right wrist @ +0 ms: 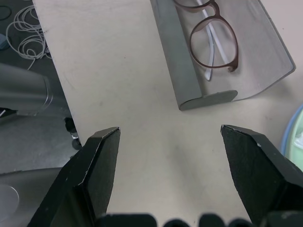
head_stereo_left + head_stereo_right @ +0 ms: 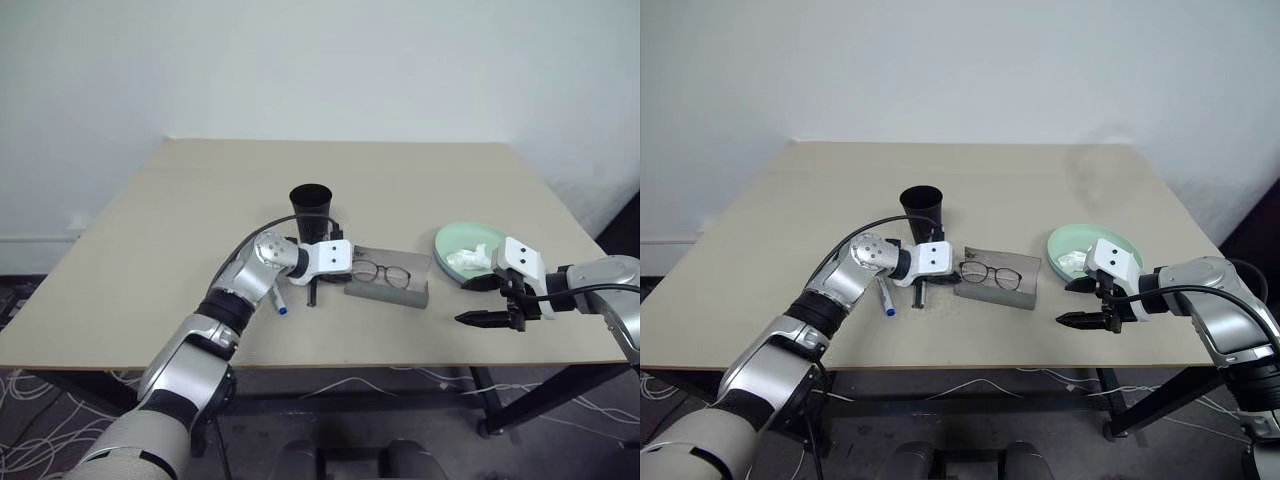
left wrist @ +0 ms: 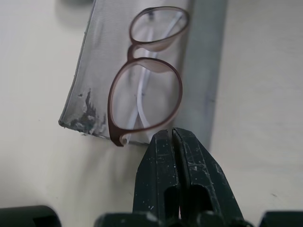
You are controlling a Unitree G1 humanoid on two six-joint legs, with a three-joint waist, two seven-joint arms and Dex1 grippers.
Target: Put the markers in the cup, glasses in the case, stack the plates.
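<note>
The case [image 3: 94, 71] has a grey, cloth-like matt skin, scuffed white at one corner. The glasses [image 3: 144, 94] have a thin, smooth brown frame and clear lenses. The worktop [image 2: 200, 220] is matt beige laminate. The left hand's fingers [image 3: 189, 184] are scratched black plastic.

A beige table [image 2: 200, 230] stands against a plain white wall [image 2: 320, 60], with white cables [image 2: 30, 440] on the floor.

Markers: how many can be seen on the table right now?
1 for certain: a marker with a blue tip lies on the table beside the left arm, in front of the cup. A second may be hidden behind the left gripper.
</note>
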